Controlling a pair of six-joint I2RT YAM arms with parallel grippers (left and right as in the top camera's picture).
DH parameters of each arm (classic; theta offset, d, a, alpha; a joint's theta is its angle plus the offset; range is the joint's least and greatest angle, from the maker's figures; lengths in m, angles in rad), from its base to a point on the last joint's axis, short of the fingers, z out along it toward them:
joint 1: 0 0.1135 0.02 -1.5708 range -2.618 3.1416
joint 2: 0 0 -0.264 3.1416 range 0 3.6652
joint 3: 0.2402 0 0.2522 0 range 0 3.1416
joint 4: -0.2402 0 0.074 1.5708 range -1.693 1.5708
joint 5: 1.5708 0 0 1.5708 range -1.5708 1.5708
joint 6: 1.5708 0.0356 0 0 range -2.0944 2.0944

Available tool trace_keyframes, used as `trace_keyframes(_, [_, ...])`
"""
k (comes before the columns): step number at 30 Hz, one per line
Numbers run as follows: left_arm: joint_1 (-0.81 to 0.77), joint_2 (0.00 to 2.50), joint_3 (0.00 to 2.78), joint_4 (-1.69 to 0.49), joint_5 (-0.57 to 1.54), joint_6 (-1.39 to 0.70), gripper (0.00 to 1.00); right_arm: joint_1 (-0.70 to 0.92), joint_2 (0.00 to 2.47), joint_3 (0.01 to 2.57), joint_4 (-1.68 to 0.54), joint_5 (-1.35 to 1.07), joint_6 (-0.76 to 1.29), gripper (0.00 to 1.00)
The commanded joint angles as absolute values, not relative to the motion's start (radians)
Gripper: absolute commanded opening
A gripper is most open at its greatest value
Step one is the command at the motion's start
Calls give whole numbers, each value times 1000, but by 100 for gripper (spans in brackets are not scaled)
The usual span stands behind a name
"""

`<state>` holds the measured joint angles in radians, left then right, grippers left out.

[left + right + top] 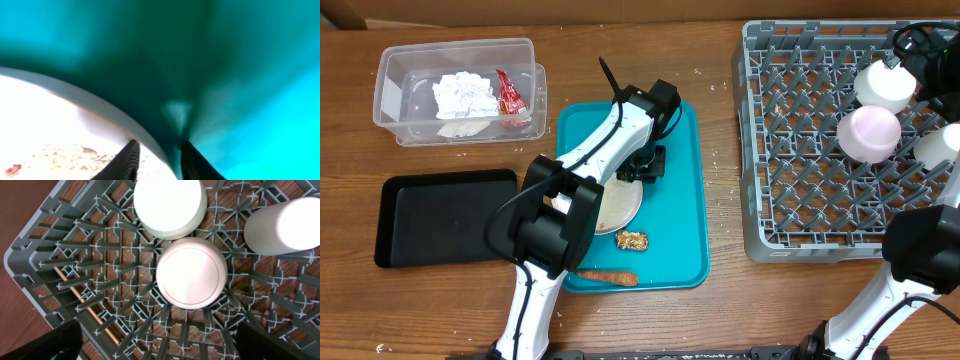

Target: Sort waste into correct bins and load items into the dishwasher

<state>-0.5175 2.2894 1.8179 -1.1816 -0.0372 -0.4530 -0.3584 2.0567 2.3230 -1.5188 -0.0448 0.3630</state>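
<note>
Your step here is lifting the round white plate point(620, 207) off the teal plastic tray point(678, 200) so it can go into the grey plastic dish rack point(748, 140). The plate lies flat near the tray's middle, with crumbs on its face in the left wrist view.

The left gripper point(160, 144) is down at the plate's far right edge. One finger is over the plate's face and the other is on the tray side, so the rim runs between them. You cannot tell from these views whether the jaws have pinched the rim or only straddle it. Confirm a firm pinch before you raise anything. A flat plate held by a thin edge will likely pivot, so lift slowly and tilt it towards upright as it clears the tray. Mind the golden-brown food scrap point(632, 240) and the orange carrot stick point(611, 277) lying near the tray's front edge. They belong in a bin, not under a dragged plate.

The left arm reaches forward across the tray with its wrist pitched steeply down. The right gripper point(160, 347) hovers over the rack with its fingers spread wide and holding nothing, above an upturned pink cup point(190, 274) standing between two white ones.
</note>
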Motion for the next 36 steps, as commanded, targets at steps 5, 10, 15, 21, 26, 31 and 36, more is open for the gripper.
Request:
trace_keyframes(5, [-531,2301,1810,-1207,-64,-441,25,-355,2033,2341,-1516,-47,368,100])
trace_keyframes(10, [-539,2300,1810,-1215,-77,-441,15,-355,2033,2341,-1516,-47,368,100])
trace_keyframes(15, [-539,2298,1811,-1241,-98,-442,10,-355,2033,2341,-1516,-47,368,100])
trace_keyframes(21, [-540,2294,1812,-1254,-115,-442,4,-355,2033,2341,-1516,-47,368,100])
trace_keyframes(26, [-545,2294,1831,-1277,-115,-442,4,-355,2033,2341,-1516,-47,368,100])
trace_keyframes(31, [-546,2294,1872,-1324,-141,-470,4,-355,2033,2341,-1516,-47,368,100])
trace_keyframes(36, [-549,2294,1916,-1365,-168,-480,4,-355,2033,2341,-1516,-47,368,100])
